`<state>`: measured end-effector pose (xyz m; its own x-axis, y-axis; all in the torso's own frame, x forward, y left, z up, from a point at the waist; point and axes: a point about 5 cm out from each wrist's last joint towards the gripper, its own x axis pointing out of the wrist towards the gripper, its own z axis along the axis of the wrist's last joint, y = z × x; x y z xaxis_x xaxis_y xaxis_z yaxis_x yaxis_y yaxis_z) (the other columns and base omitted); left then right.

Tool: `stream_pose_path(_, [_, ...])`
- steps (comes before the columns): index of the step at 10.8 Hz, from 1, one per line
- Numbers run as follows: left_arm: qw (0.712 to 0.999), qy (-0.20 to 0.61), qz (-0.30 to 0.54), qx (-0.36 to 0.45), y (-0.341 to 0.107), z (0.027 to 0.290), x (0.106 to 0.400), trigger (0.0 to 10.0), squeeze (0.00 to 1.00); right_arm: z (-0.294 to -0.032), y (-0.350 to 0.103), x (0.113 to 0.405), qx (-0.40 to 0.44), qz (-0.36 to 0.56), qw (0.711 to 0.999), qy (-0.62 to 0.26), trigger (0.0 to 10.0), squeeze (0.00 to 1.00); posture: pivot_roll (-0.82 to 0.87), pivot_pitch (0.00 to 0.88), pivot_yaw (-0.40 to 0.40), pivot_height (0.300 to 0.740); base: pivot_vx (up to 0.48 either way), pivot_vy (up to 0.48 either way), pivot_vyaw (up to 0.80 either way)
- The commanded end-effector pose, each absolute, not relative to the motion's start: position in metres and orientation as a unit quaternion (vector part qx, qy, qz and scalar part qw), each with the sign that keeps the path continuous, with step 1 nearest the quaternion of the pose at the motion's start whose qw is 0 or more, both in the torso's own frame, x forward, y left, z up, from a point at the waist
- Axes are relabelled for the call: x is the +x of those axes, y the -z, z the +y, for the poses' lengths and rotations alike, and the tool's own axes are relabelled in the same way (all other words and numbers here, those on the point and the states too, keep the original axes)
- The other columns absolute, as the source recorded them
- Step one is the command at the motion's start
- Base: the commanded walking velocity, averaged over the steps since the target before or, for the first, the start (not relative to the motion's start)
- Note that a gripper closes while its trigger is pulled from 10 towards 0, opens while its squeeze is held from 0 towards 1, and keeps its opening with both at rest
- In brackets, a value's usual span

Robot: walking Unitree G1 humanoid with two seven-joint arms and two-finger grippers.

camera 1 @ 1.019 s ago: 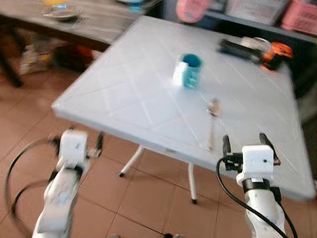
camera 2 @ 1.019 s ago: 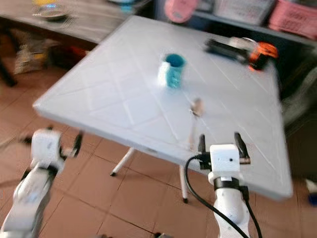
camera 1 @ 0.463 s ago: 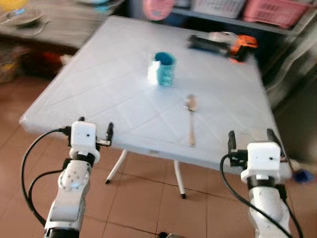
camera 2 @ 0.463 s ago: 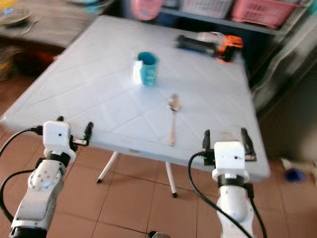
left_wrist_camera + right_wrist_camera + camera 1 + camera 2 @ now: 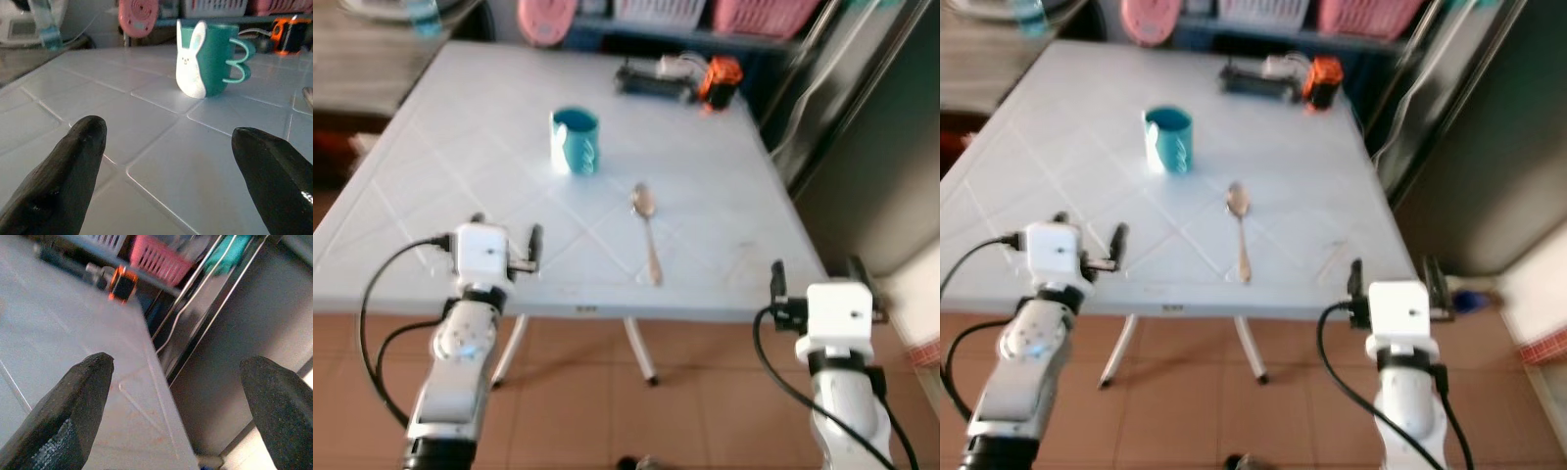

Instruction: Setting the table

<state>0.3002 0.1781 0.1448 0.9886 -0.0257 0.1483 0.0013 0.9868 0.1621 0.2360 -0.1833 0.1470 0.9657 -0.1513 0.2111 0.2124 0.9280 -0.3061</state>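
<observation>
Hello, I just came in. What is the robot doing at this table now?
The robot stands at the near edge of a white table, and nothing is in its grip. Both the left gripper and the right gripper are held up with open jaws. On the table a teal mug with a rabbit picture stands upright, and a spoon lies beside it, apart from it. An orange and black tool lies at the far edge.

Table (image 5: 431, 147) laid out before the robot.
A mug (image 5: 575, 141) stands on it toward the left, a spoon (image 5: 646, 227) lies to its right and nearer, and a power tool (image 5: 677, 78) rests at the far edge.
</observation>
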Motion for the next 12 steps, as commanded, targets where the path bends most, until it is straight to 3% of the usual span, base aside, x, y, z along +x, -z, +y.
stream_pose_path(1, [0.994,0.003,-0.066,0.086,-0.139,0.183,0.295,10.0,0.00,-0.183,-0.144,0.234,-0.159,-0.085,0.979,0.093,10.0,0.00,0.20,0.132,-0.086,0.740,0.000,0.000,-0.74])
stream_pose_path(4, [0.995,0.000,-0.061,0.080,-0.139,0.183,0.296,10.0,0.00,-0.182,-0.145,0.235,-0.165,-0.091,0.979,0.085,10.0,0.00,0.20,0.132,-0.081,0.740,0.000,0.000,0.00])
stream_pose_path(12, [0.995,0.025,-0.059,0.079,-0.140,0.171,0.302,10.0,0.00,-0.182,-0.144,0.229,-0.164,-0.090,0.977,0.097,10.0,0.00,0.18,0.131,-0.056,0.740,0.000,0.308,0.00])
